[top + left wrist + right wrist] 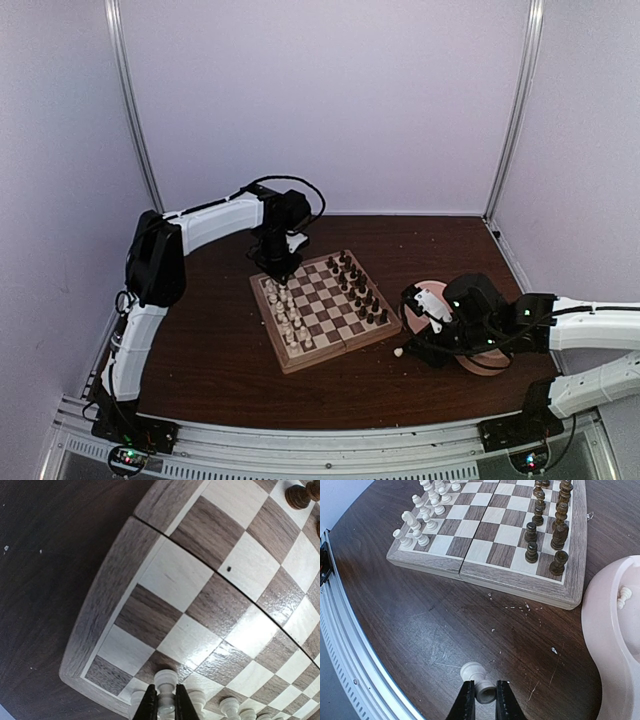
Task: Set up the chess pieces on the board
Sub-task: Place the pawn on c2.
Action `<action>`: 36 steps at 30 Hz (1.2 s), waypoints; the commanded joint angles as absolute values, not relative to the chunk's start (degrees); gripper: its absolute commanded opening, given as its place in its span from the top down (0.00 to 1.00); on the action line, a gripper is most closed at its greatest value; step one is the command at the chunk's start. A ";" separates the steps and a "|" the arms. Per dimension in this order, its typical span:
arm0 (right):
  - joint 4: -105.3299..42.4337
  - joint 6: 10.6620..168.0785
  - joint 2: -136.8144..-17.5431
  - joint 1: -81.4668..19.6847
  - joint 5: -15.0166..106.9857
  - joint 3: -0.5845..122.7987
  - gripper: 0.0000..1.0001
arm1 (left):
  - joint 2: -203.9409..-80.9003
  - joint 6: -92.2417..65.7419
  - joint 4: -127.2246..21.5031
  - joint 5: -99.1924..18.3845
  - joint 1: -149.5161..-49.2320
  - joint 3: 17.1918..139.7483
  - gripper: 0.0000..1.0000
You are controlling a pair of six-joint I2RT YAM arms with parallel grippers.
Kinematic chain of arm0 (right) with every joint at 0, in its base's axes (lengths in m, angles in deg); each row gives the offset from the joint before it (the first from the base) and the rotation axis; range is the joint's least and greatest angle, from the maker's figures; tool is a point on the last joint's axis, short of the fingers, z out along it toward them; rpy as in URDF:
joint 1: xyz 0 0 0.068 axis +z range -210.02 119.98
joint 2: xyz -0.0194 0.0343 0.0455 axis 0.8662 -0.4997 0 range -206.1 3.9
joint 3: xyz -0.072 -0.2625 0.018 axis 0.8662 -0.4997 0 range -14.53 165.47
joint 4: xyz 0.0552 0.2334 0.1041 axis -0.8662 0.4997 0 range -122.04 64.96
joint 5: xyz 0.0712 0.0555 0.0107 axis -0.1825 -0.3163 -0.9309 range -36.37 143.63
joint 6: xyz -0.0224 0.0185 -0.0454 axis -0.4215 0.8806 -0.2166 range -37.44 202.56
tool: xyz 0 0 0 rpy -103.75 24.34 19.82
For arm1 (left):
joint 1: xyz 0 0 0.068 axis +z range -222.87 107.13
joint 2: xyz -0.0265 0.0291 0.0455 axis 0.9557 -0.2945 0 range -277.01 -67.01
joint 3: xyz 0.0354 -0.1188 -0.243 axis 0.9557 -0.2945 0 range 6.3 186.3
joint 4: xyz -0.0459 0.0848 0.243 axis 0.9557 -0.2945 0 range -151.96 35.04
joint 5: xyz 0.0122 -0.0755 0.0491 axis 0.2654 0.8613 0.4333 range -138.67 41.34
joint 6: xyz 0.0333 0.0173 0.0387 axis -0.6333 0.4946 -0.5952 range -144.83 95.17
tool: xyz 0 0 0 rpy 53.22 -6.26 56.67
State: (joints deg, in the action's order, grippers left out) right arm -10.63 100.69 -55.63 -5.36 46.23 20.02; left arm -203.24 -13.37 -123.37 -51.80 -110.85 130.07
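The board [322,322] lies in the middle of the table, with cream-white chess pieces [285,310] along its left side and dark pieces [362,292] along its right. My left gripper [165,706] hangs over the board's far left corner [105,655], shut on an upright white piece [165,682]; other white pieces [229,706] stand close beside it. My right gripper [483,700] is low over the bare table near the board's front right corner, shut on a white piece [476,674] that lies sideways between the fingers. That piece does not touch the table.
A pink double bowl [607,630] sits right of the board with one white piece [623,596] inside it. Pale crumbs [520,608] dot the dark table by the board's near edge. The metal rail [350,675] runs along the table's front.
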 commanded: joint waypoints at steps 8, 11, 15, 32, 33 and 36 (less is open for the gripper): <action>-11.58 100.40 -55.83 -5.00 47.55 21.25 1.00 | -204.05 -13.51 -121.67 -50.60 -110.05 129.33 0.79; -11.57 100.48 -55.86 -5.00 47.50 21.32 1.00 | -203.63 -13.41 -121.70 -50.51 -110.05 129.39 0.75; -11.59 100.47 -55.81 -4.95 47.47 21.34 1.00 | -202.97 -13.41 -121.94 -50.42 -110.05 129.91 0.75; -11.58 100.75 -55.60 -5.00 47.42 21.38 1.00 | -202.22 -13.45 -122.25 -49.52 -110.05 129.88 0.64; -11.50 100.75 -55.52 -5.00 47.41 21.41 1.00 | -201.95 -13.41 -122.22 -49.79 -110.05 129.88 0.61; -11.41 100.75 -55.66 -5.00 47.53 21.58 1.00 | -201.20 -13.66 -122.23 -50.79 -110.05 130.85 0.60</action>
